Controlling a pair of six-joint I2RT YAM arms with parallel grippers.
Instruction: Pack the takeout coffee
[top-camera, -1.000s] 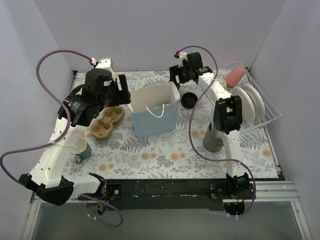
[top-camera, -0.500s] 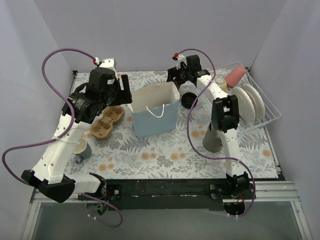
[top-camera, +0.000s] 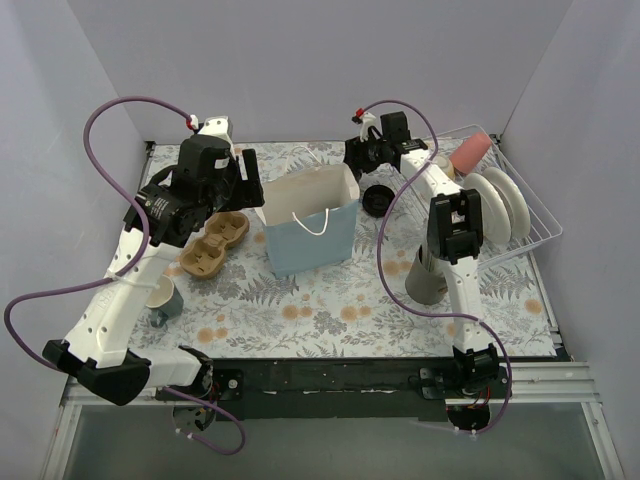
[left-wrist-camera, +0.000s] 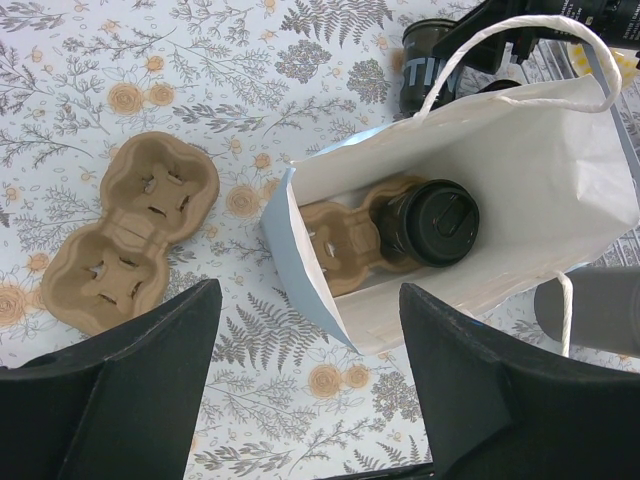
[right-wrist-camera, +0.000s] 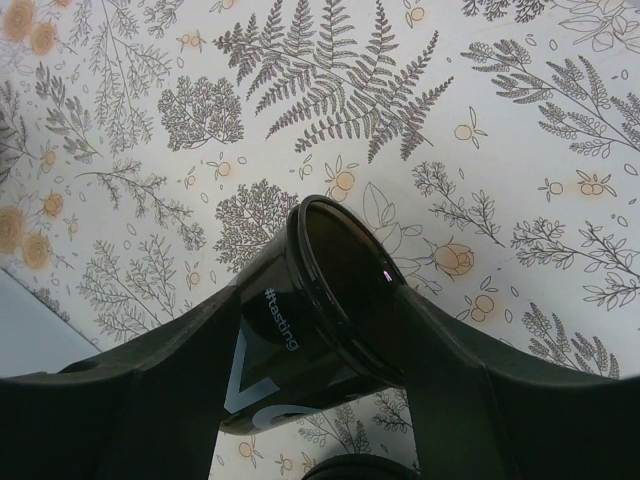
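My right gripper (right-wrist-camera: 325, 300) has its fingers closing on both sides of a black coffee cup (right-wrist-camera: 300, 335). White lettering shows on the cup, which sits slantwise between them with its top end facing the wrist. I cannot tell whether it is clear of the floral cloth (right-wrist-camera: 330, 90) below. My left gripper (left-wrist-camera: 310, 295) hangs with jaws spread wide and nothing between them. Directly beneath it stands the open paper bag (left-wrist-camera: 560, 150). A cardboard carrier (left-wrist-camera: 335, 245) lies on the bag's bottom, and a second coffee cup (left-wrist-camera: 435, 222), lid on, sits in the well nearer the right finger. Out past the left finger, a spare carrier (left-wrist-camera: 130, 235) lies on the cloth, apart from the bag.
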